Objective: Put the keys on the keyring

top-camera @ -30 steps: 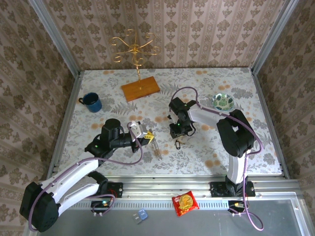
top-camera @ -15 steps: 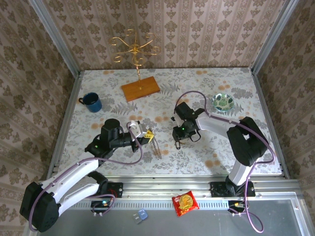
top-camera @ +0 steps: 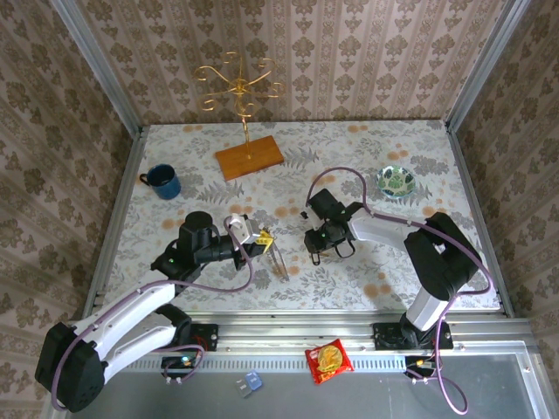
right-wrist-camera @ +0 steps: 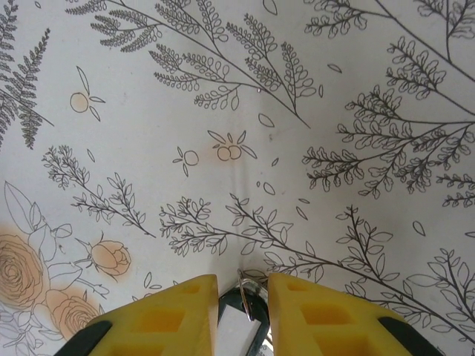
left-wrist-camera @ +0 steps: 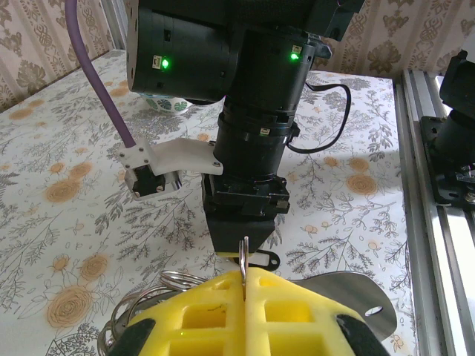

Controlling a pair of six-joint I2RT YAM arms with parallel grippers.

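Observation:
My left gripper (top-camera: 263, 238) is shut on the keyring (top-camera: 279, 262), a thin wire loop with a flat metal piece that slants down toward the table's near side. In the left wrist view the ring's wire (left-wrist-camera: 243, 256) stands upright, pinched between the yellow fingertips, with more coils (left-wrist-camera: 159, 285) to their left. My right gripper (top-camera: 315, 250) points down at a small dark key (top-camera: 314, 258) on the floral cloth. In the right wrist view the dark key (right-wrist-camera: 241, 315), with a white label and a small metal ring, sits between the yellow fingers (right-wrist-camera: 178, 315), which have not yet closed on it.
A blue mug (top-camera: 163, 182) stands at the left. The gold hook stand on its wooden base (top-camera: 249, 157) is at the back, and a patterned bowl (top-camera: 396, 181) at the right. A red snack packet (top-camera: 328, 359) lies on the near rail.
The right arm's wrist has swung right and toward the near edge, with its fingers still around the dark key, which stays where it was. The left arm holds still.

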